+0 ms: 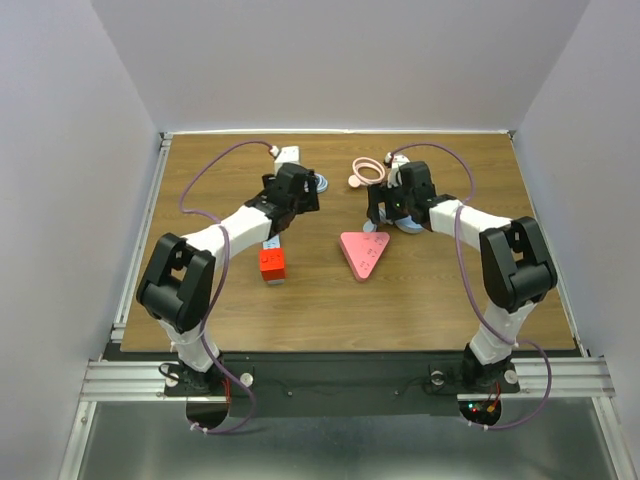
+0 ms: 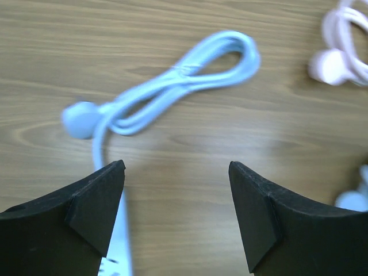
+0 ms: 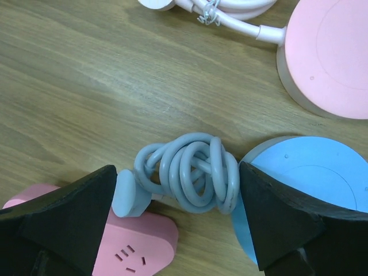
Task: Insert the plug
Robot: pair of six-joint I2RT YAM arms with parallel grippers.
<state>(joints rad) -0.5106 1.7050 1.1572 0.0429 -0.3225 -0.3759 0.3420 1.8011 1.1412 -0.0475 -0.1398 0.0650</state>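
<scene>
A pale blue looped cable lies on the wooden worktop, slanting lower left to upper right in the left wrist view, round plug at its lower-left end. Left fingers gape wide, empty, near it. Right fingers, wide and empty, flank a grey-blue coiled cable beside a pink triangular socket block.

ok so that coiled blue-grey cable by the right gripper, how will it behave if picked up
Probably floppy: the cable lies in loose rounded loops, so lifting one strand may uncoil the bundle. Its plug would likely dangle. It seems to run to the blue round unit, which may drag along.
</scene>
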